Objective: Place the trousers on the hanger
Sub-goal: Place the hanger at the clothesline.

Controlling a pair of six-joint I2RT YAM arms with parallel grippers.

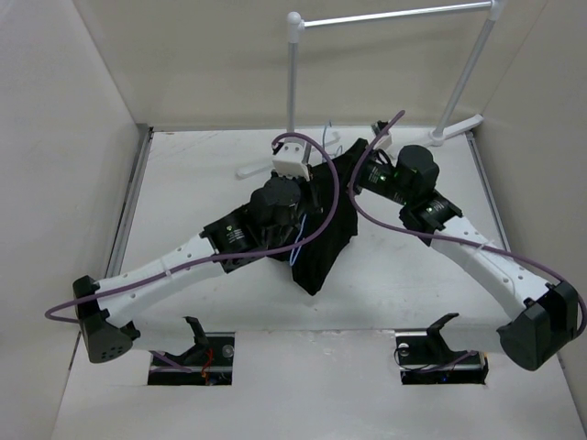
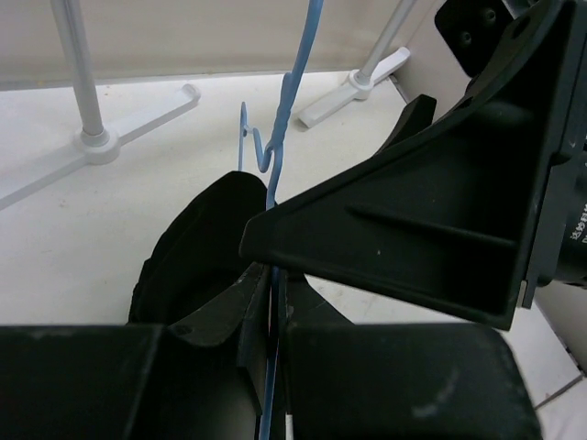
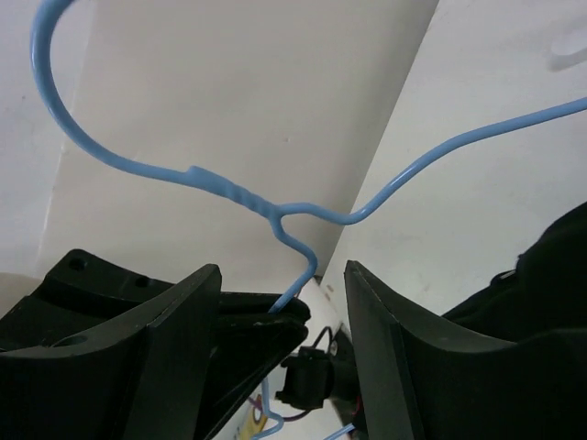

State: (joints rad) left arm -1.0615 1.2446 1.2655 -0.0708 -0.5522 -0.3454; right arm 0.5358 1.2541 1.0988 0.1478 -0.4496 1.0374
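Observation:
The black trousers (image 1: 321, 234) hang from the hanger under both wrists, and also show in the left wrist view (image 2: 188, 252) and at the right edge of the right wrist view (image 3: 550, 275). The thin blue hanger (image 3: 229, 188) stands upright, hook up. My left gripper (image 2: 272, 280) is shut on the hanger's wire (image 2: 284, 119); in the top view this gripper (image 1: 319, 174) is over the trousers. My right gripper (image 3: 282, 270) is open, its fingers (image 3: 174, 348) on either side of the hanger's neck without touching it. In the top view it (image 1: 356, 168) faces the left gripper.
A white tube garment rack (image 1: 394, 16) stands at the back, its feet (image 2: 96, 142) on the table behind the grippers. Beige walls enclose the table on three sides. Purple cables (image 1: 335, 197) loop over both arms.

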